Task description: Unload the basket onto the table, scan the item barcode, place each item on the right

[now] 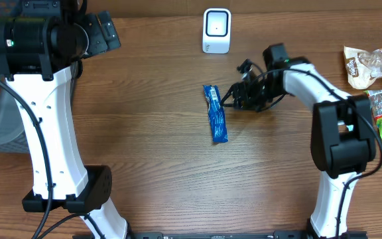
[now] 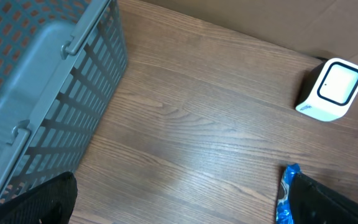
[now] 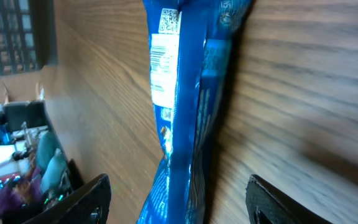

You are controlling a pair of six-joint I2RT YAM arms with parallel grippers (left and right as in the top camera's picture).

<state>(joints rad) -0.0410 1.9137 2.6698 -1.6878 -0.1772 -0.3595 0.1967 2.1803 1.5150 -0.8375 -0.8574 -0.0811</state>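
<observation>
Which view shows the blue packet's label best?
Right wrist: the packet fills the frame, its white label and code visible. Overhead shows the whole packet, too small to read. Left wrist catches only one end at the bottom edge.

A robot lab bench staged as a shop checkout: wood-grain table (image 1: 151, 99), white scanner (image 1: 217, 30), grey basket (image 2: 36, 81), bagged snacks (image 1: 370, 66).

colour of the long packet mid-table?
Blue packet, with a white label patch carrying a printed code. Shows best in the right wrist view.
</observation>
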